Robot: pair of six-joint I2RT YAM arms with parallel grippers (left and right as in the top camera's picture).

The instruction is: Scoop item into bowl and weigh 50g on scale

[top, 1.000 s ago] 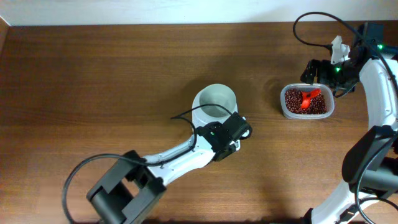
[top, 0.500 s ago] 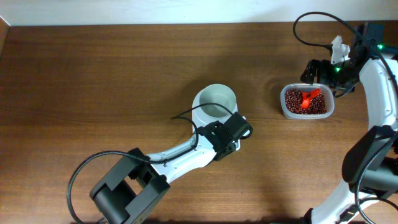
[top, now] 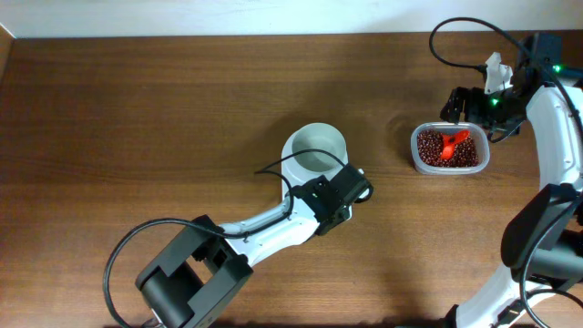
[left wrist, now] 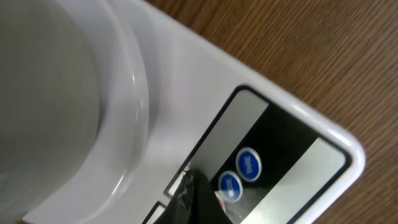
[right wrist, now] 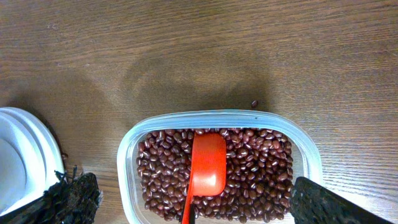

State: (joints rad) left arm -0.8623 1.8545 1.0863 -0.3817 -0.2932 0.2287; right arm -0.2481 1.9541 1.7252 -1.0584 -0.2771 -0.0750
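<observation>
Right wrist view: right gripper, fingers spread wide, hangs over the red scoop lying in the beans, handle pointing back toward it.

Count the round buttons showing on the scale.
2. Both lie on the scale's dark panel in the left wrist view: the upper button and, just below-left of it, the lower button. More could lie outside the frame.
</observation>
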